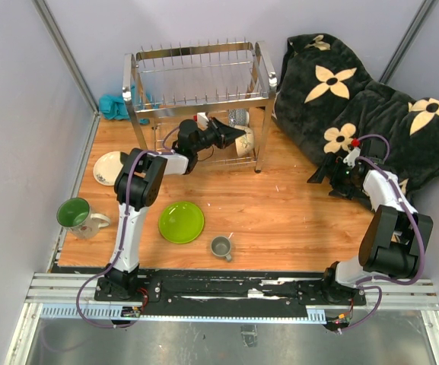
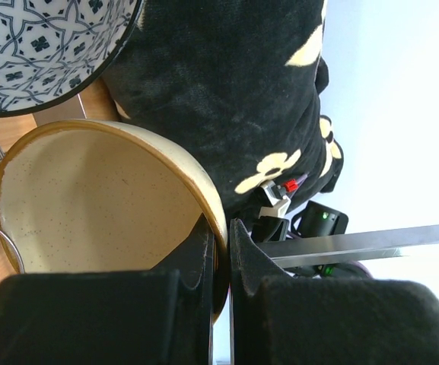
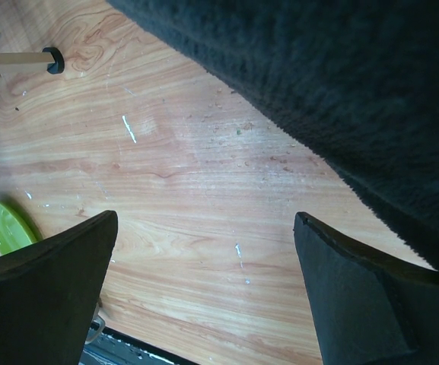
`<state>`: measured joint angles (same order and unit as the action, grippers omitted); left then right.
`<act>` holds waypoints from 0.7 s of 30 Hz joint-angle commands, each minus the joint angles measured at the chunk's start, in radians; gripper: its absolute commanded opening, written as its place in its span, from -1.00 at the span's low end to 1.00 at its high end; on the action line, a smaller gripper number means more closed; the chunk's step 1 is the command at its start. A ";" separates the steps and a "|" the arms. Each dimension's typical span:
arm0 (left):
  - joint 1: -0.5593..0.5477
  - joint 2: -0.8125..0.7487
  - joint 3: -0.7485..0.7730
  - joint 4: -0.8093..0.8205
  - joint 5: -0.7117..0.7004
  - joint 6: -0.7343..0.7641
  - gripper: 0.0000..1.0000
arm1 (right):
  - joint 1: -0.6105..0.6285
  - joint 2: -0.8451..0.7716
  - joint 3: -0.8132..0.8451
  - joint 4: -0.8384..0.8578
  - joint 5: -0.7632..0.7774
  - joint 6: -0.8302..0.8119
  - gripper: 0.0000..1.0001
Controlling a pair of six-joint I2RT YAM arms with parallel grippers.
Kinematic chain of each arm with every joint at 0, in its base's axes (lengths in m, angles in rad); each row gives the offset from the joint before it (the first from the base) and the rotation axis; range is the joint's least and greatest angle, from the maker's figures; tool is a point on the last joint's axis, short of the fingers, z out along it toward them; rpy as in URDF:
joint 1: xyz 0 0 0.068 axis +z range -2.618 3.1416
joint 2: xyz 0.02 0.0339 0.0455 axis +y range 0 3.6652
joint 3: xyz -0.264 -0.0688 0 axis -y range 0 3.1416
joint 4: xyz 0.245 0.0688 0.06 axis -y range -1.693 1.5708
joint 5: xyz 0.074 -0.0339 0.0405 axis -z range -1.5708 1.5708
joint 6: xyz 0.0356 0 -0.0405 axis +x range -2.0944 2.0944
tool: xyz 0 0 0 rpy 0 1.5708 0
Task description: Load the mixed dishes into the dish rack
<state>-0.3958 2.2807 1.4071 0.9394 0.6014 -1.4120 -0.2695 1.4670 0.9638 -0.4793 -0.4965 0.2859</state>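
Black fingers [image 2: 192, 262] of the left gripper [image 2: 221, 232] are pinched almost together on the rim of the cream-yellow bowl [image 2: 90, 205], one pad inside the wall and one outside, with only the thin ceramic edge between them. The bowl is round and matte, finely speckled inside, with a browner band along its lip. It is tipped on edge in the lower level of the dish rack [image 1: 196, 76], under the pronged top tier and near the right-hand legs. Just beside it sits the blue-patterned small bowl [image 2: 36, 46], glossy white with a dark blue lattice print. The rack is shiny chrome wire and tube. On the right, the right gripper [image 3: 204, 219] has its fingers spread wide with nothing between them, hanging over the scuffed wood-grain table [image 3: 173, 152] at the edge of a fuzzy black blanket [image 3: 341, 91] with cream flowers. Out on the table lie the lime-green plate [image 1: 181, 222], the small grey mug [image 1: 221, 246], the white mug with green inside [image 1: 77, 214] and the cream plate [image 1: 109, 167].
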 commanded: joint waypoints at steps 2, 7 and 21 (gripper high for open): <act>0.006 0.006 0.002 0.031 -0.026 0.010 -0.99 | -0.030 0.029 0.037 -0.031 0.066 0.021 1.00; 0.009 0.023 -0.038 0.110 -0.037 -0.056 -0.99 | -0.030 0.031 0.033 -0.029 0.067 0.022 1.00; 0.010 -0.050 -0.002 -0.192 -0.045 0.189 -0.99 | -0.030 0.027 0.021 -0.023 0.066 0.026 1.00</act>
<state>-0.3901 2.2704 1.3750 0.9123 0.5724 -1.3602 -0.2695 1.4765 0.9760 -0.4911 -0.4934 0.2859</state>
